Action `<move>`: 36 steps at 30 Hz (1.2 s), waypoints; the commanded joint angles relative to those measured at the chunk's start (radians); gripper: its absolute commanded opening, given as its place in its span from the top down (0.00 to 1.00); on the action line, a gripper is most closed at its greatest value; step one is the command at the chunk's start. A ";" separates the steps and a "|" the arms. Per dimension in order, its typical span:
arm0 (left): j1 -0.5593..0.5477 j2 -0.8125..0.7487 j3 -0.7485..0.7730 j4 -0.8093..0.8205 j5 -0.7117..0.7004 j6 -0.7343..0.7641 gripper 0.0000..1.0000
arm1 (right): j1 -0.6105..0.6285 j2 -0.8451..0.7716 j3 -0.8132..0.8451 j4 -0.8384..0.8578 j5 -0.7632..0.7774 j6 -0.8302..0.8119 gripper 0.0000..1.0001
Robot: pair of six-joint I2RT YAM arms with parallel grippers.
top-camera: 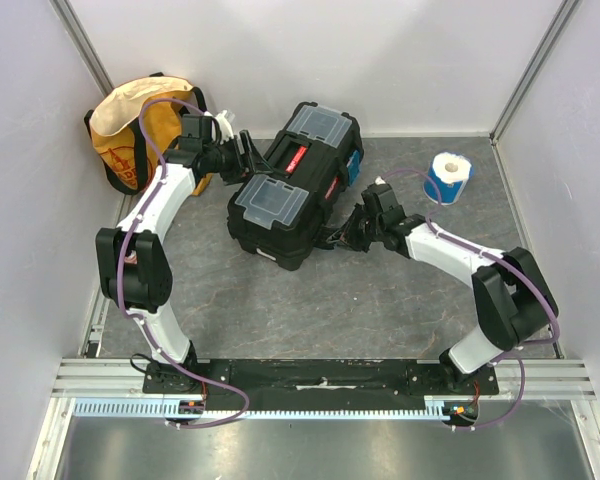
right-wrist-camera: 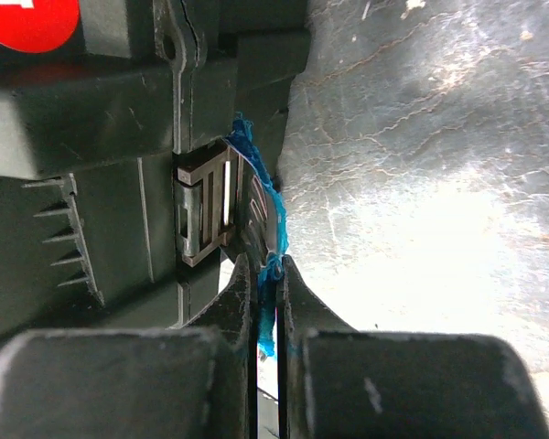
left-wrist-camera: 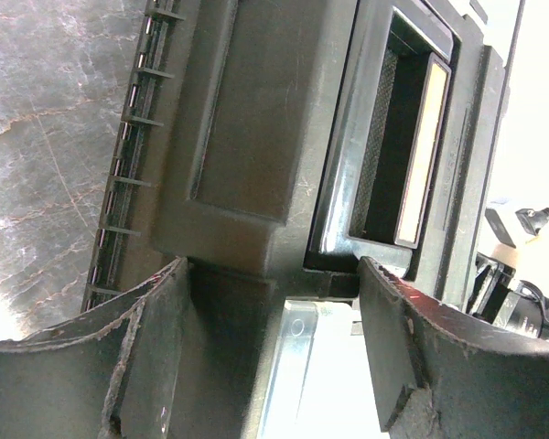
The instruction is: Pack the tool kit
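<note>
Grey table (top-camera: 380, 300), right tool (right-wrist-camera: 267, 265) pinching blue string (right-wrist-camera: 265, 197) of tool kit (right-wrist-camera: 101, 183), left tool (left-wrist-camera: 273, 270) wide (astride its edge).

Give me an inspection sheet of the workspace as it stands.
Surface: grey stone-patterned table.
Job's things: black toolbox lying diagonally mid-table, clear lids down.
Clutter: yellow bag far left; blue-and-white roll far right.
Grippers: left gripper open at the toolbox's left side; right gripper shut on its blue string.
Cables: purple cables along both arms.
Surroundings: white walls, metal frame posts.
</note>
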 commanded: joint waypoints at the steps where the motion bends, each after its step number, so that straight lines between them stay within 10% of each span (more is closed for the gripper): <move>1: -0.075 0.049 -0.070 -0.178 0.055 -0.070 0.28 | 0.000 -0.085 0.111 -0.071 0.087 -0.079 1.00; 29: -0.077 0.060 -0.070 -0.175 0.061 -0.072 0.28 | 0.015 -0.131 0.358 -0.272 0.164 -0.144 1.00; 36: -0.077 0.063 -0.070 -0.175 0.060 -0.066 0.28 | 0.021 -0.093 0.391 -0.231 0.139 -0.141 0.82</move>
